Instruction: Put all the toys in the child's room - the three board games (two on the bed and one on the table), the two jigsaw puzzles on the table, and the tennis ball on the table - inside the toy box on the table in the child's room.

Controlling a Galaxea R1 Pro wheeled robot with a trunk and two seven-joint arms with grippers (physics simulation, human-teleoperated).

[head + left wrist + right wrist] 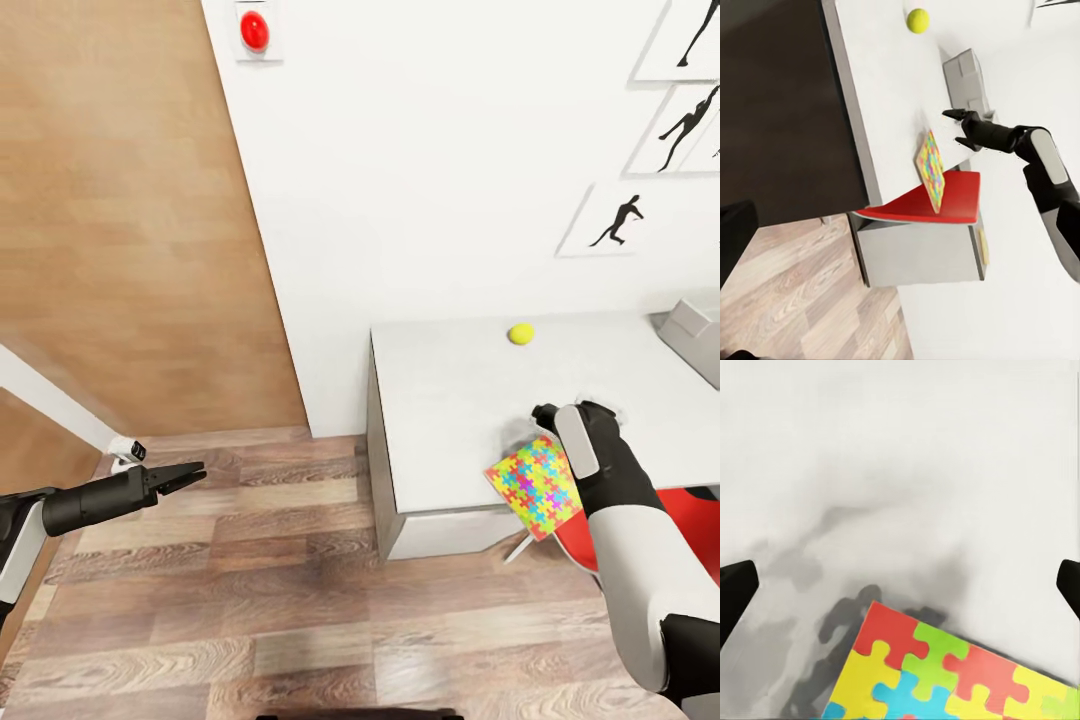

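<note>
**Puzzle jutting over the bench edge beside an open right gripper**

The right gripper (pixel 553 412) sits low over the white bench (pixel 450 400), near its front edge. In the left wrist view its two fingers (pixel 958 115) are spread apart with nothing between them, and in the right wrist view only the dark fingertips show at either side with bare bench top between; so it is open and holds nothing. The jigsaw puzzle (pixel 535 486) lies just below and in front of that gripper, partly over the front edge of the bench. From the left wrist camera the puzzle (pixel 931 169) stands almost on edge, tilted, its outer part above a red seat (pixel 945 201) tucked under the bench. It reads as a piece that is too thin to pinch flat, so it has been brought to the edge where a finger can get beneath it; the risk, in my judgement, is that it slides down onto the seat or floor.

The tennis ball (pixel 520 333) rests on the bench well beyond the right gripper, towards the wall. The toy box (pixel 695 335) is at the far right end of the bench, away from the gripper's outer side, so a carry sideways is needed.

The left gripper (pixel 180 474) hangs over the wood floor (pixel 250 600), well apart from the bench, its fingers spread wide apart with nothing held; it is probably parked to give a side view.
</note>
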